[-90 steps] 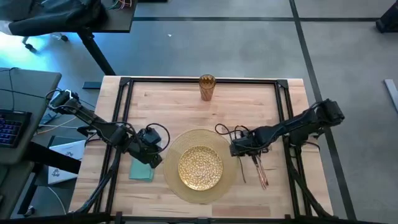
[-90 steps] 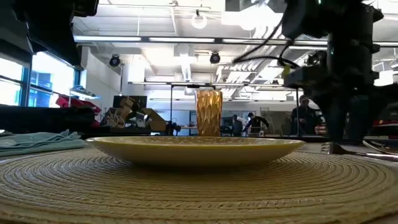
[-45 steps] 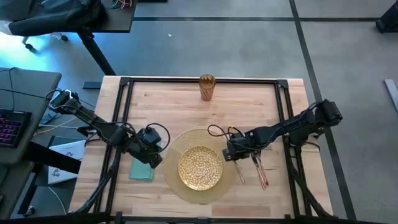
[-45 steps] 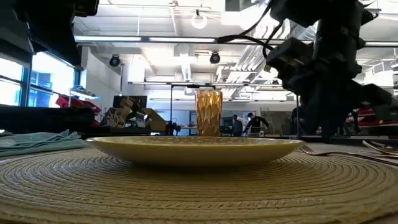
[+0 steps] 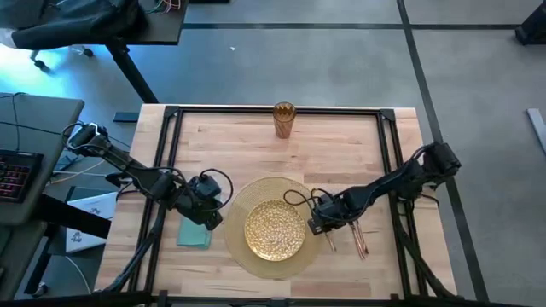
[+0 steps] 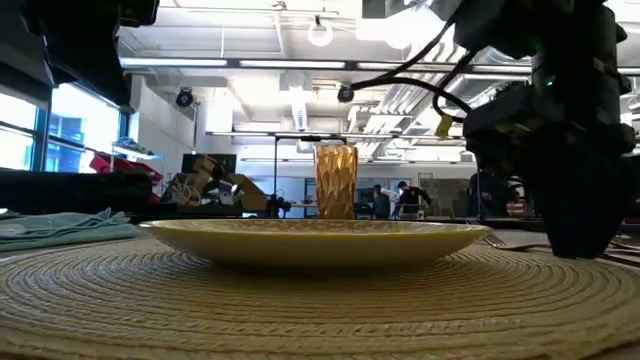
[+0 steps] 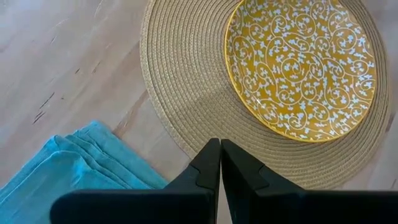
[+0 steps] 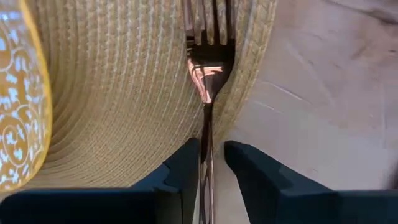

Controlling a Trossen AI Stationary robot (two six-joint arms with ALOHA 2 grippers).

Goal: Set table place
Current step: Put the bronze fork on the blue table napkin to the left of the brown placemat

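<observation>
On the table (image 5: 256, 145), the placemat (image 5: 241, 243) carries the plate (image 5: 275, 229). At its 3 o'clock edge my right gripper (image 8: 212, 158) stands slightly parted astride the fork (image 8: 207, 68), whose tine tips are cut off; grip unclear. At 9 o'clock my left gripper (image 7: 220, 163) hovers closed, empty.

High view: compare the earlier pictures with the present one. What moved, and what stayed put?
The right gripper moved toward the table's near edge and lowered its slightly parted fingers either side of the fork at the placemat rim. The left gripper, napkin, plate and cup stayed put.
</observation>
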